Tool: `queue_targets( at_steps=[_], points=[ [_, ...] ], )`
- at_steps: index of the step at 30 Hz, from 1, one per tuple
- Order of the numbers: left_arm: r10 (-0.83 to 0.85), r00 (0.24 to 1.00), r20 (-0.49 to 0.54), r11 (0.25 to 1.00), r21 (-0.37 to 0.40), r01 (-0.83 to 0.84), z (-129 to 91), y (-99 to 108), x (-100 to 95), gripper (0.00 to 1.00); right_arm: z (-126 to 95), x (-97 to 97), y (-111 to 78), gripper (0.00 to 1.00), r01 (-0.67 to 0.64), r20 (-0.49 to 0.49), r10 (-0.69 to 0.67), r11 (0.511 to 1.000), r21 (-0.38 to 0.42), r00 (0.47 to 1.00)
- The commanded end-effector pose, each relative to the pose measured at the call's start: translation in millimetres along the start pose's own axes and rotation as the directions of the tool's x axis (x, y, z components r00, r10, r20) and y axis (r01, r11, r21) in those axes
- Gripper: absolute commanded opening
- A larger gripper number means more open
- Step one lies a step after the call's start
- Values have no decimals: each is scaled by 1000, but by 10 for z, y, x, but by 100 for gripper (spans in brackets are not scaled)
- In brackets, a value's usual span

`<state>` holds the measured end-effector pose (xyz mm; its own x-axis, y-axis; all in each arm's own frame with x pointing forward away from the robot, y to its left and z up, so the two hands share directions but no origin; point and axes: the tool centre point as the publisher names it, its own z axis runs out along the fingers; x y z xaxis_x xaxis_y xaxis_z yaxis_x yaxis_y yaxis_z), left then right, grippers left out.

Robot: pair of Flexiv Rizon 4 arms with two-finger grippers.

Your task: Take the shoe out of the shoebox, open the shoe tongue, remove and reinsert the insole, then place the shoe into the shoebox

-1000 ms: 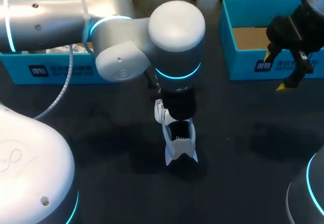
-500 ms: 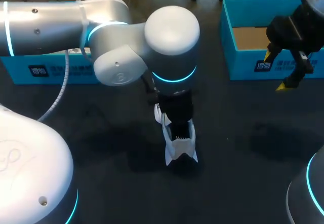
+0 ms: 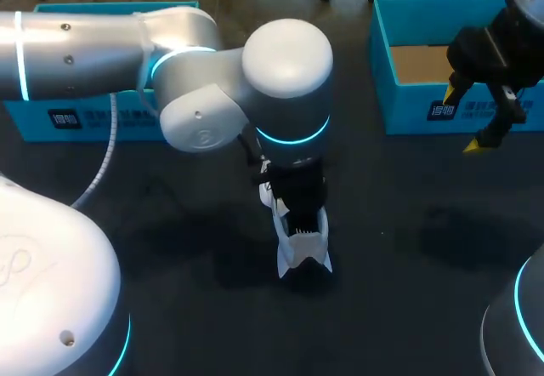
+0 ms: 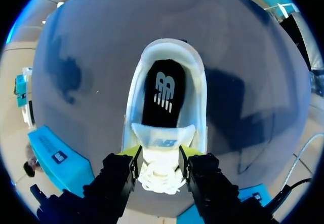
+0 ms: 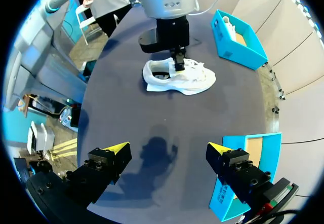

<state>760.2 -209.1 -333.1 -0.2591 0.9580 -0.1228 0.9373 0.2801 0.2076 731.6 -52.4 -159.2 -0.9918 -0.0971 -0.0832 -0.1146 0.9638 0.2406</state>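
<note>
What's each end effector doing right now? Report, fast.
Left end effector: closed on the tongue.
Right end effector: open, holding nothing.

Shoe (image 4: 200, 107) on the table (image 4: 76, 57), tongue (image 4: 163, 135) clamped between my left fingers (image 4: 129, 153), insole (image 4: 163, 92) inside it just ahead of them. Near shoebox (image 5: 228, 193) beside my right fingers (image 5: 114, 150); far shoebox (image 5: 230, 51) well ahead, past the shoe.

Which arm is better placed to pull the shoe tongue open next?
Left. The left gripper is already down at the shoe, right at its tongue. The right gripper hangs open beside the shoebox, well away from the shoe.
</note>
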Motion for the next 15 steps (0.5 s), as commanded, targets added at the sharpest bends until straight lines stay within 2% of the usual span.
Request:
queue_targets(
  at_steps=[1,10,15],
  points=[
    [-7,1000,-10,1000,-5,7,-153,20,24,42,8,-13,7,100,0,-2,0,1000,3,1000],
    [8,1000,-13,1000,24,-7,-20,-65,-45,40,8,-13,7,100,0,-2,0,1000,3,1000],
    [22,999,-34,999,42,-21,25,-167,12,40,8,-13,7,100,0,-2,0,1000,3,1000]
  ],
)
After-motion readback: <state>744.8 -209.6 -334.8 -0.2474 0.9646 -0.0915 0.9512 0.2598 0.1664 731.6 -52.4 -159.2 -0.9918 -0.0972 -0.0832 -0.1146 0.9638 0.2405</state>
